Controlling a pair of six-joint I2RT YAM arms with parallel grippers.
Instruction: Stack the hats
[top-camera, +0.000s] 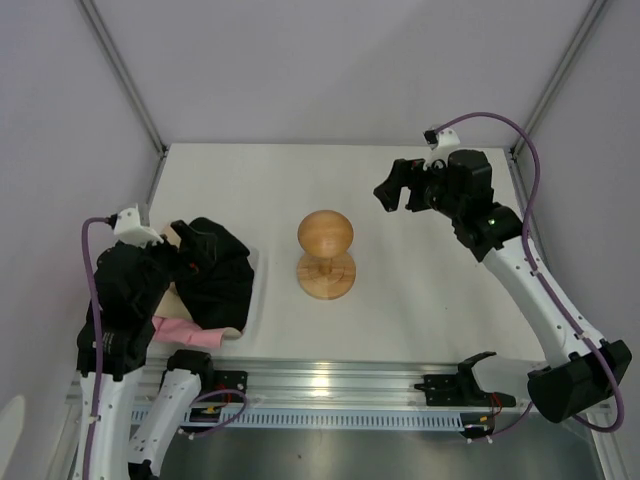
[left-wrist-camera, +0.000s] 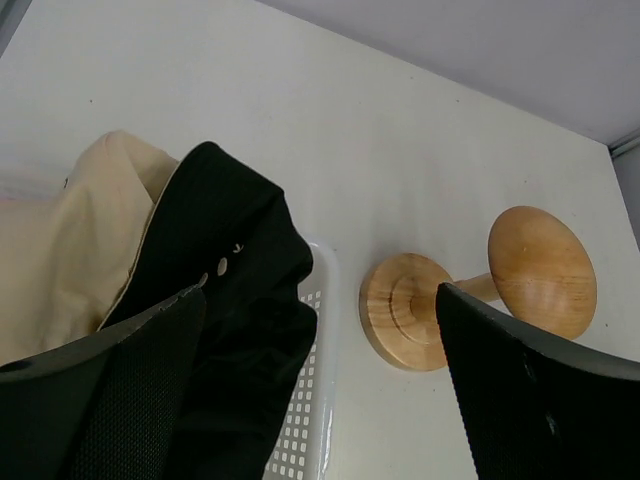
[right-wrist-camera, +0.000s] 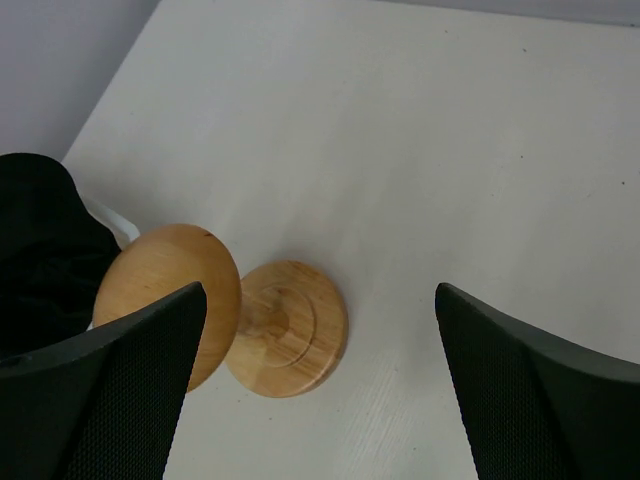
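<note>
Now we see both jaws wide, empty: left gripper above the basket, where black hat lies heaped on beige hat and pink hat; right gripper nr the stand. Risk: one grab snags two brims, or drags basket along.

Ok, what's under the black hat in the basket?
Under the black hat, a beige hat shows at its left and pink fabric pokes out at the near edge, all in the white basket. How many pink hats lie there is covered.
</note>
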